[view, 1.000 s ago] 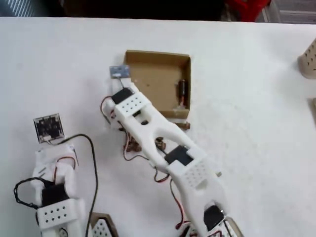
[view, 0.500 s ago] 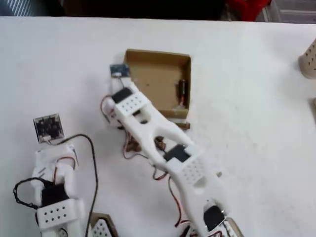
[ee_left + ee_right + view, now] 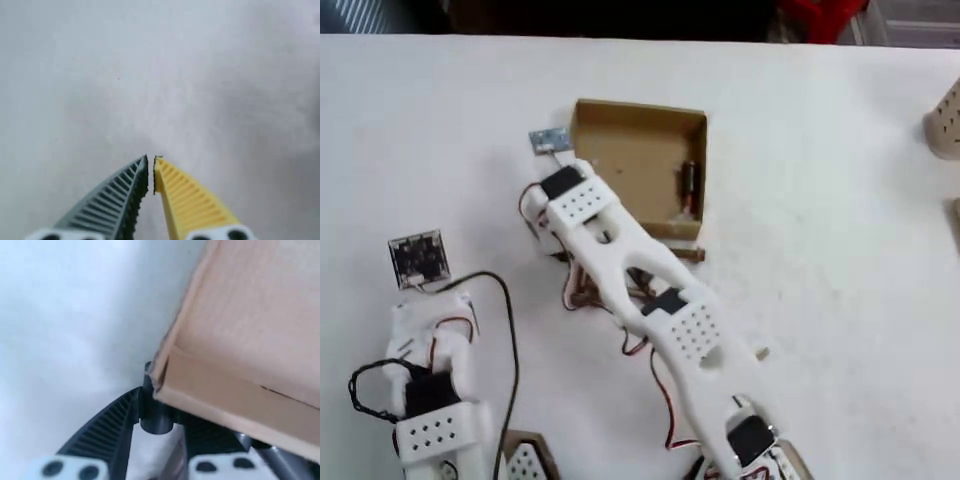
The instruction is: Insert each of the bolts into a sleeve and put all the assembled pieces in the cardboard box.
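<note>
White table (image 3: 840, 230), cardboard box (image 3: 630, 160) near its middle, two arms over it.
Just outside the box's corner the right jaws grip a dark cylinder (image 3: 154, 417); one dark piece (image 3: 689, 188) lies inside the box; the left jaws, almost closed and holding nothing, hang over the table.

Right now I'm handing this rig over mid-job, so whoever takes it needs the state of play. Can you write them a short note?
Left gripper: jaws shut, empty, over the table.
Right gripper: jaws shut on a dark cylindrical piece, just outside a corner of the cardboard box.
Done: what looks like one assembled piece lies in the box.
Left: get the held piece over the wall. A brown piece lies on the table by the box's near wall.
</note>
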Controlling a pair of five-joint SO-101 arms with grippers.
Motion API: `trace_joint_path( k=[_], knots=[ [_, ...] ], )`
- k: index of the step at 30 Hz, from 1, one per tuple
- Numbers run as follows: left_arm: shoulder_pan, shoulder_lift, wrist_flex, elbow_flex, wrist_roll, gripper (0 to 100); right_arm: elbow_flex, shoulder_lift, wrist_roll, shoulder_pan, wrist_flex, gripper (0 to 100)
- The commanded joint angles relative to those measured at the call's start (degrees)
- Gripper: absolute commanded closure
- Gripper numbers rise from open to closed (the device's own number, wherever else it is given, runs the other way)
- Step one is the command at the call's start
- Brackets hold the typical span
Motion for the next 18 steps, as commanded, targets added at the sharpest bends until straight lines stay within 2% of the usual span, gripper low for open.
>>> trace_joint_path(
  k=[1, 5, 7, 12, 18],
  knots=[
    [-0.48, -0.48, -2.02, -0.26, -0.53, 94, -5.19, -1.54, 0.97, 0.66, 9.1, 98.4],
    [-0.48, -0.48, -2.11, -0.26, -0.53, 94, -10.37, -4.79, 1.05, 1.19, 20.44, 98.1],
    [-0.48, -0.48, -2.11, -0.26, -0.53, 94, -9.23, -7.25, 1.05, 2.77, 20.7, 98.1],
    [-0.48, -0.48, -2.29, -0.26, -0.53, 94, 0.26, -18.24, 1.05, 7.52, 20.62, 98.2],
    [-0.48, -0.48, -2.29, -0.26, -0.53, 94, 18.73, -37.05, 1.14, 12.35, 20.44, 98.2]
  ],
)
